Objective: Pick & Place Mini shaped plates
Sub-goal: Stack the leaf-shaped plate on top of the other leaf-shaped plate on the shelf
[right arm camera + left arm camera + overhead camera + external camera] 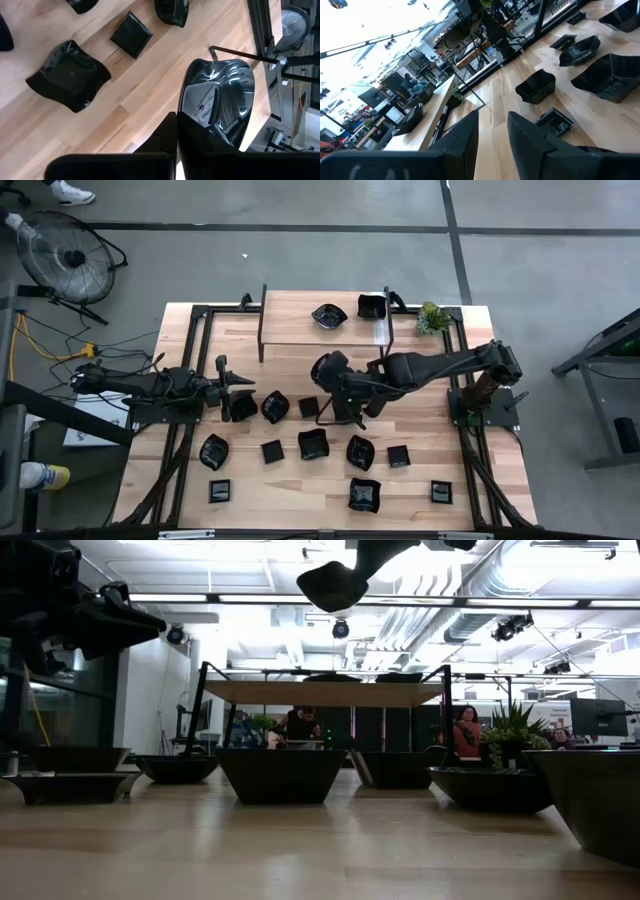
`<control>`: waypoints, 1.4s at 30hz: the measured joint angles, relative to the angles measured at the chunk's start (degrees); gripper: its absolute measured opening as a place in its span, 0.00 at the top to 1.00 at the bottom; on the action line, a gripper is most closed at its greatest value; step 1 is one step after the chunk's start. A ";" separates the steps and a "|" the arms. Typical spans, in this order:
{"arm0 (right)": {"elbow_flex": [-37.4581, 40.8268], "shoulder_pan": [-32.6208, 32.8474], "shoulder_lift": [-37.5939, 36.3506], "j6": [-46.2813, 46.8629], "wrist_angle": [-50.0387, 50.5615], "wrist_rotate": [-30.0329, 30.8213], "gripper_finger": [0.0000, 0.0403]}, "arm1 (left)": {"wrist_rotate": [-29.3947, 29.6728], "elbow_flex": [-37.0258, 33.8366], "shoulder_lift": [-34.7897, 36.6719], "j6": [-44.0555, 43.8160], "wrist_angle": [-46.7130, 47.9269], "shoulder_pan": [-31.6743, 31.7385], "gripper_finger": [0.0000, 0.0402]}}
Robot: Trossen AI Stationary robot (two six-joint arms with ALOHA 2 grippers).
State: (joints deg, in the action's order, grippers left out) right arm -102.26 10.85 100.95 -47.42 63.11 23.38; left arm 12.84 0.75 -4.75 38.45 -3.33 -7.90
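Right pincer (176, 131) clamped on glossy oval plate (220, 95), raised above table (125, 110), left pincer (492, 131) partly open

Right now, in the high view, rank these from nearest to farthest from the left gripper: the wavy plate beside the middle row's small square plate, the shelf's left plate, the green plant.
1. Wavy plate, middle row, just past the left gripper.
2. Shelf's left plate, far side.
3. Green plant, far right corner.
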 joint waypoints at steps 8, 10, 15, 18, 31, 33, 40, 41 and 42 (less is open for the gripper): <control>0.00 2.83 3.32 0.01 -0.22 0.18 1.00 | -0.46 0.02 -0.02 6.59 -3.96 0.00 0.75; 0.02 3.37 4.26 0.05 -0.50 0.13 1.00 | -2.04 0.66 -0.40 9.90 -4.11 -0.01 0.75; 0.02 4.31 5.95 -0.14 -1.91 0.06 1.00 | -2.21 3.02 -4.88 12.51 -4.26 -0.02 0.74; 0.02 4.33 5.97 0.29 -3.89 -1.52 1.00 | -2.79 4.27 -9.95 12.33 -7.80 -0.02 0.70; 0.02 4.31 5.97 0.84 -7.28 -2.14 1.00 | -1.05 20.95 -37.80 -15.39 -11.57 0.02 0.51; 0.02 4.28 5.97 0.64 -7.28 -3.24 1.00 | -3.98 24.73 -41.69 -12.74 -6.79 0.02 0.51; 0.02 4.31 5.97 0.46 -6.46 -9.14 1.00 | -10.50 34.59 -53.99 6.58 0.09 -0.02 0.51; 0.02 4.31 5.97 0.46 -5.95 -9.96 1.00 | -10.49 35.53 -55.15 8.46 0.08 -0.02 0.51; 0.02 4.31 5.97 0.46 -5.53 -10.34 1.00 | -10.44 36.27 -56.08 10.09 0.35 -0.02 0.51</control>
State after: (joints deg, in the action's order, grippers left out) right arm -102.24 15.16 106.91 -46.96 57.58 13.03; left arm 2.40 37.03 -60.83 48.54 -2.99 -7.92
